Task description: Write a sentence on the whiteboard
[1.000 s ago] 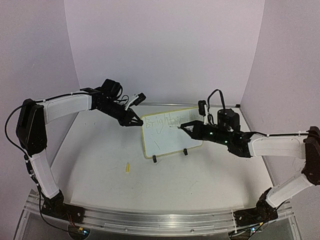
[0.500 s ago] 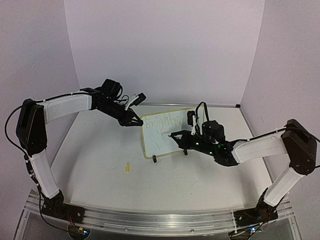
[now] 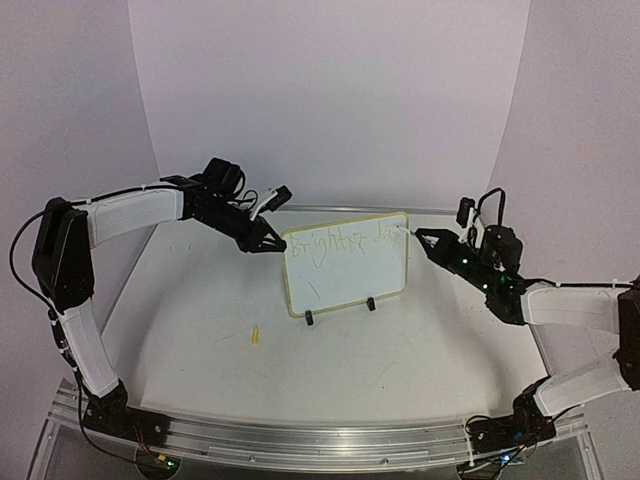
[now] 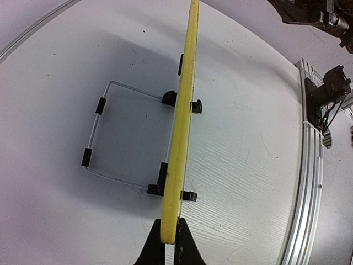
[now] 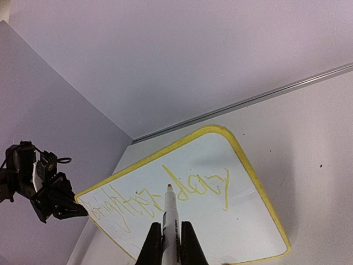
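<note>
The whiteboard (image 3: 345, 275) stands upright on its two black clip feet (image 3: 340, 311) at mid-table. Its face carries the sentence (image 3: 340, 243), faint yellow handwriting reading "Brighter day". My left gripper (image 3: 272, 245) is shut on the board's left yellow rim (image 4: 182, 121); the left wrist view shows the left gripper (image 4: 170, 243) pinching that rim edge-on. My right gripper (image 3: 425, 240) hangs just right of the board's upper right corner. In the right wrist view the right gripper (image 5: 171, 248) is shut on a white marker (image 5: 169, 215). Its orange tip points at the whiteboard (image 5: 242, 226), between the two words of the sentence (image 5: 165, 193).
A small yellow cap (image 3: 255, 335) lies on the table in front of the board. A wire stand (image 4: 110, 138) props the board from behind. An aluminium rail (image 3: 320, 435) runs along the near edge, and purple walls close in the back and sides.
My right arm swept from the board's middle down-left across its face, then drew back out past its right edge. The word "day" now shows uncovered. The left arm has stayed still.
</note>
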Tool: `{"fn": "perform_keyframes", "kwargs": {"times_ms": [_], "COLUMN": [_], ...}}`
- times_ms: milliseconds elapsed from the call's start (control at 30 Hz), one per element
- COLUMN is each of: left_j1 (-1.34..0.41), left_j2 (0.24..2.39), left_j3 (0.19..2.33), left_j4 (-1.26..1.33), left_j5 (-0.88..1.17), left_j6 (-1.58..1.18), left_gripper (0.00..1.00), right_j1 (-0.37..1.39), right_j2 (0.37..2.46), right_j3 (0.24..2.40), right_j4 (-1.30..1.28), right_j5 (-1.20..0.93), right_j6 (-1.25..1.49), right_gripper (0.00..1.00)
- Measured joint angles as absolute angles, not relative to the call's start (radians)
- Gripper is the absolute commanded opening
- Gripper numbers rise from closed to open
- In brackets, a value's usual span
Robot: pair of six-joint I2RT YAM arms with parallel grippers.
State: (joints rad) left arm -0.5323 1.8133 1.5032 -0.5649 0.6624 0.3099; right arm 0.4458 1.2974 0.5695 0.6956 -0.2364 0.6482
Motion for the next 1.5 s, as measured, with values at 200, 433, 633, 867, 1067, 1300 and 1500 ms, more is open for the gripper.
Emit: {"fn": "perform_keyframes", "kwargs": {"times_ms": [200, 433, 633, 867, 1067, 1300, 1500], "left_j1": [-0.532, -0.532, -0.532, -0.532, -0.532, -0.532, -0.532], "left_j2": [1.813, 1.813, 1.813, 1.813, 1.813, 1.813, 1.814], "left_j3": [1.503, 1.503, 1.503, 1.503, 1.503, 1.503, 1.503], "left_j4": [-0.565, -0.565, -0.565, -0.565, -0.565, -0.566, -0.567], "left_j5": [0.662, 0.662, 0.663, 0.663, 0.663, 0.663, 0.663], "left_j6": [0.310, 0.310, 0.310, 0.310, 0.309, 0.306, 0.305], "left_gripper": [0.00, 0.00, 0.00, 0.00, 0.00, 0.00, 0.00], "right_j1": [0.393, 0.361, 0.344, 0.337, 0.334, 0.332, 0.331], "right_j2": [1.300, 1.339, 1.365, 1.400, 1.434, 1.452, 1.468], "right_j3": [0.566, 0.566, 0.572, 0.598, 0.616, 0.617, 0.617], "right_j4": [0.692, 0.691, 0.692, 0.699, 0.715, 0.724, 0.735], "right_j5": [-0.263, -0.264, -0.264, -0.266, -0.272, -0.291, -0.321], "right_j6": [0.658, 0.659, 0.661, 0.663, 0.664, 0.668, 0.675], "right_gripper": [0.00, 0.00, 0.00, 0.00, 0.00, 0.00, 0.00]}}
